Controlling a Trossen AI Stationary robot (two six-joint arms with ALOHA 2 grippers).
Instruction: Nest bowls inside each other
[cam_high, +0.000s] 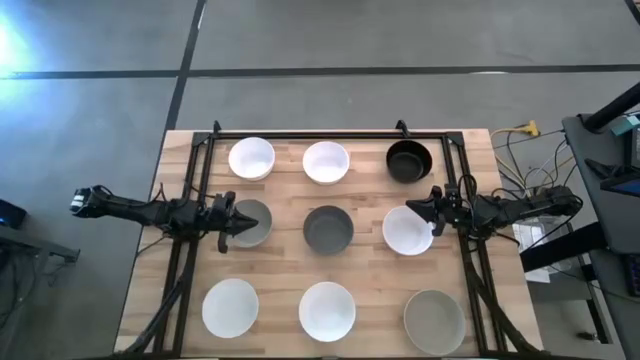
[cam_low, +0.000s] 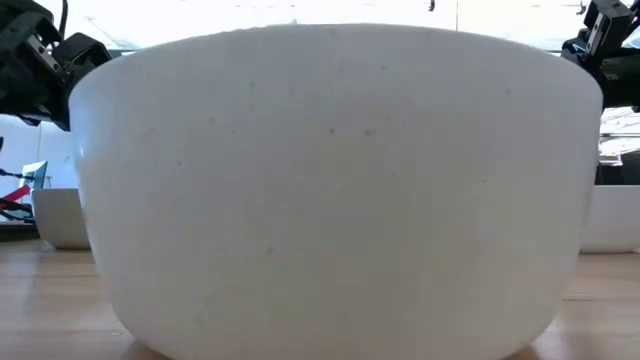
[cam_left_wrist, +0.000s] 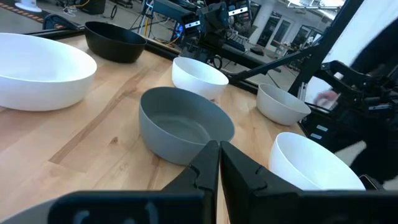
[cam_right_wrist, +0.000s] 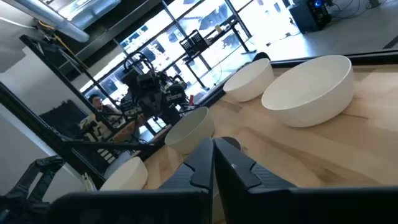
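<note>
Nine bowls rest on their bases in three rows on the wooden table (cam_high: 370, 280). The far row is white (cam_high: 251, 158), white (cam_high: 326, 162) and black (cam_high: 408, 161). The middle row is grey-beige (cam_high: 255, 222), dark grey (cam_high: 328, 229) and white (cam_high: 405, 232). The near row is white (cam_high: 230, 308), white (cam_high: 327, 310) and grey-beige (cam_high: 434, 322). My left gripper (cam_high: 232, 222) is shut and empty over the left side of the middle-left bowl, pointing at the dark grey bowl (cam_left_wrist: 180, 127). My right gripper (cam_high: 430, 210) is shut and empty over the right rim of the middle-right white bowl.
A black metal frame (cam_high: 330, 134) runs along the table's far edge and down both sides. The near-middle white bowl (cam_low: 330, 180) fills the low view. Cables and equipment (cam_high: 560, 200) lie off the table's right edge. Bare wood shows between the bowls.
</note>
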